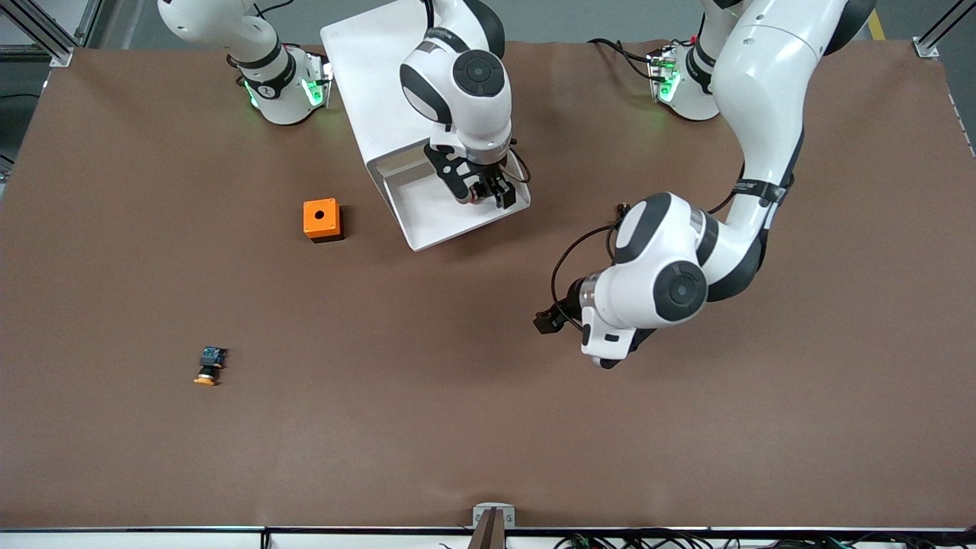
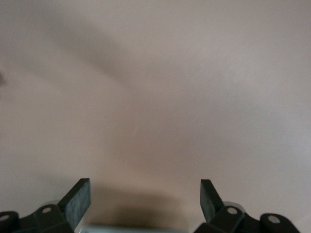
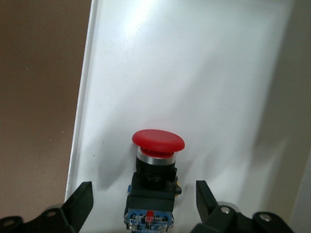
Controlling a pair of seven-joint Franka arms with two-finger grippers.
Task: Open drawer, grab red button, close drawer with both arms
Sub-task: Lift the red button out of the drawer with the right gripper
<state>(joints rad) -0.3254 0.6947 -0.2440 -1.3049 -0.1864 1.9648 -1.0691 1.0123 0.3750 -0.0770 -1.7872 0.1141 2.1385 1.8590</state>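
1. While its fingers stand apart around the button [image 3: 151,187], the right gripper [image 3: 144,204] hangs inside the open drawer [image 1: 427,221].
2. Light, rigid, probably slick-capped; grip the black body.
3. Left gripper [image 2: 146,201] waits spread over bare table [image 1: 488,427].

Your front view is evenly lit from overhead and sharp throughout; the arms [image 1: 732,191] show glossy highlights and cast soft shadows on the brown table [image 1: 457,419]; green lights glow at both bases; your left wrist view is washed out and hazy with diffuse shadows; the drawer [image 3: 204,73] floor glares pale in your right wrist view.
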